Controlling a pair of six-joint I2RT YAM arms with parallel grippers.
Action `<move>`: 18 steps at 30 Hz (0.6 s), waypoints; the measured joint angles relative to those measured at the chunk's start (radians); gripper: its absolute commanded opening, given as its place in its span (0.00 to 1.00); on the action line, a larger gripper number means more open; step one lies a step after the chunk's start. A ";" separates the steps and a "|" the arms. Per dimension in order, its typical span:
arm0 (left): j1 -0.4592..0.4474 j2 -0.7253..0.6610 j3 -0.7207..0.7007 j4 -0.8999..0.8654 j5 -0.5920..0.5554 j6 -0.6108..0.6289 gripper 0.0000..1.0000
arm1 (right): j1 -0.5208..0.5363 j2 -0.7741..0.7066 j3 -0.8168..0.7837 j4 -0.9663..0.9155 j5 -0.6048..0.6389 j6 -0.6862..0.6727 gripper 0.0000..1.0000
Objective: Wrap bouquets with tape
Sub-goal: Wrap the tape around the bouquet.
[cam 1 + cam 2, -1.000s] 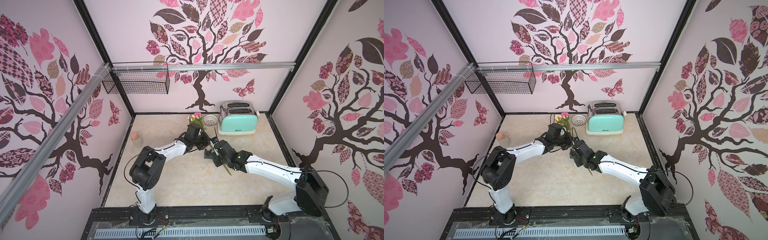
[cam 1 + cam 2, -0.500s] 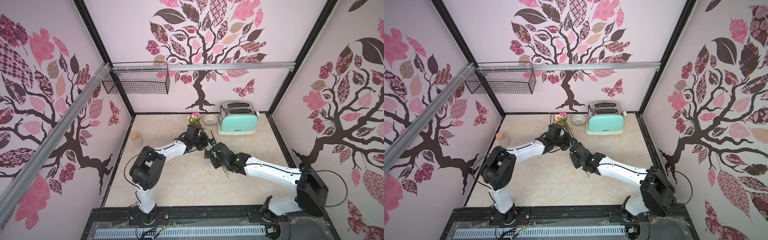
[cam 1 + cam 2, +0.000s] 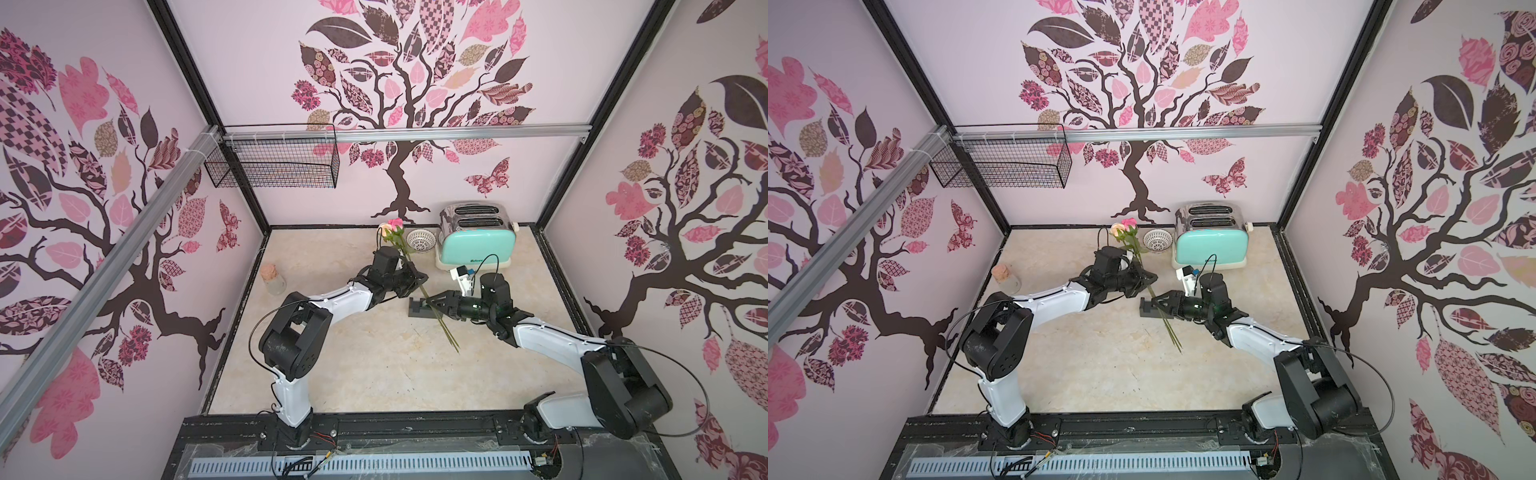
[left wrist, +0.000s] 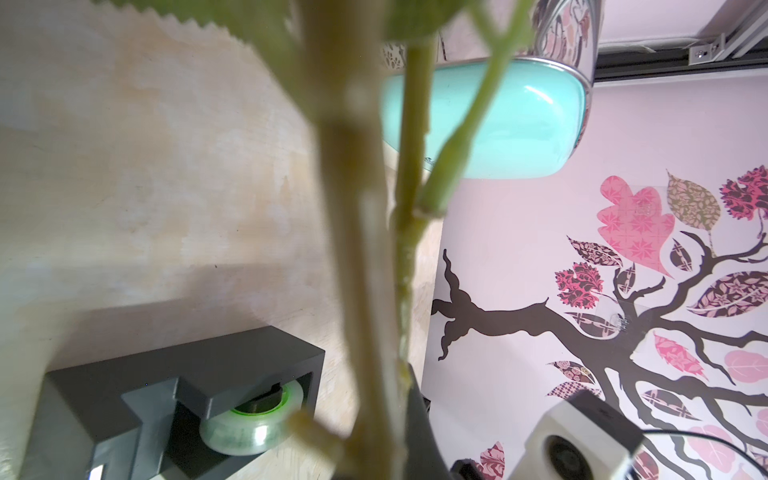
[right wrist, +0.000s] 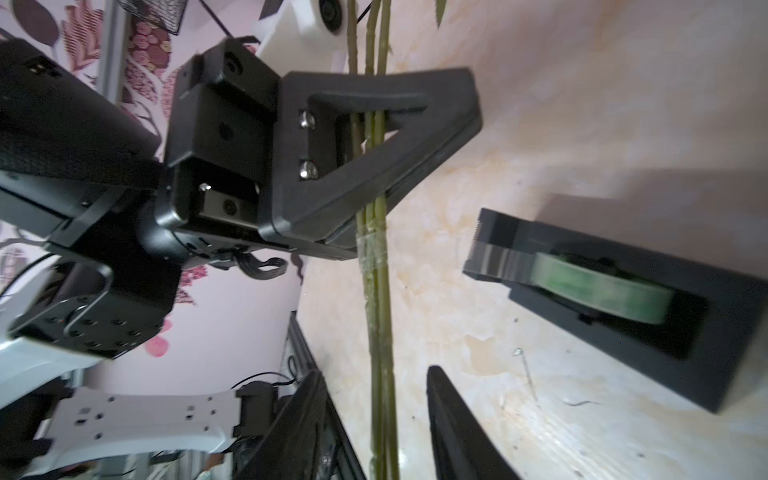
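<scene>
Item: one bouquet [image 5: 377,316], three thin green stems bunched together, sitting just below the middle of the frame in both top views. Its pink and peach blooms [image 3: 394,225] point toward the back wall and the stems slant down and to the right toward the centre of the table [image 3: 374,365]. A band of clear tape [image 5: 370,251] is wrapped round the stems. Left pincer [image 3: 417,280]: closed tight on the stems partway along, just beside the taped band, holding the blooms up off the table. Right pincer [image 5: 374,374]: jaws parted, its two black fingers [image 5: 453,419] standing on either side of the stems without pinching them, gripping nothing. It sits farther along the stems than the band, away from the blooms. Tape dispenser [image 5: 623,307]: black, wedge-shaped, resting on the table just beside the stems, directly below the left pincer in the top views and under the tip of the right pincer. Its roll of clear tape [image 5: 602,291] with a green core is seated inside, and a length is drawn up to the toothed cutter. Toaster [image 3: 478,249]: mint green with a chrome top, at the back of the table, right of the blooms. Small white slotted bowl [image 3: 421,240]: between the blooms and the toaster. Glass jar with a cork stopper [image 3: 274,282]: at the left edge of the table, well apart from the bouquet. Wire basket [image 3: 274,166]: black, hung from the rail in the upper left of the frame. Walls: pale pink, printed with dark trees and patterned leaves.
</scene>
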 measured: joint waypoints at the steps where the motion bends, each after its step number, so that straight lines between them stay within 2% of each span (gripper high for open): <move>1: 0.000 0.000 0.000 0.004 0.001 -0.001 0.00 | -0.001 0.018 -0.013 0.061 -0.030 0.048 0.35; 8: 0.000 0.000 -0.005 0.017 0.015 -0.008 0.00 | -0.006 0.115 -0.098 0.372 -0.119 0.285 0.00; 11: 0.000 0.000 -0.006 0.021 0.019 -0.011 0.00 | -0.006 0.119 -0.099 0.393 -0.127 0.297 0.00; 12: 0.000 0.000 -0.006 0.022 0.019 -0.010 0.00 | -0.006 0.116 -0.095 0.376 -0.126 0.283 0.00; 13: 0.000 0.000 -0.006 0.022 0.018 -0.010 0.06 | -0.006 0.110 -0.087 0.341 -0.123 0.255 0.00; 15: 0.001 0.000 -0.006 0.022 0.014 -0.009 0.25 | -0.003 0.079 -0.050 0.204 -0.101 0.161 0.00; 16: 0.002 0.000 -0.006 0.022 0.014 -0.009 0.31 | 0.002 0.055 -0.017 0.106 -0.072 0.096 0.00; 18: 0.002 0.000 -0.006 0.021 0.013 -0.010 0.34 | 0.019 0.014 0.051 -0.077 0.001 -0.026 0.00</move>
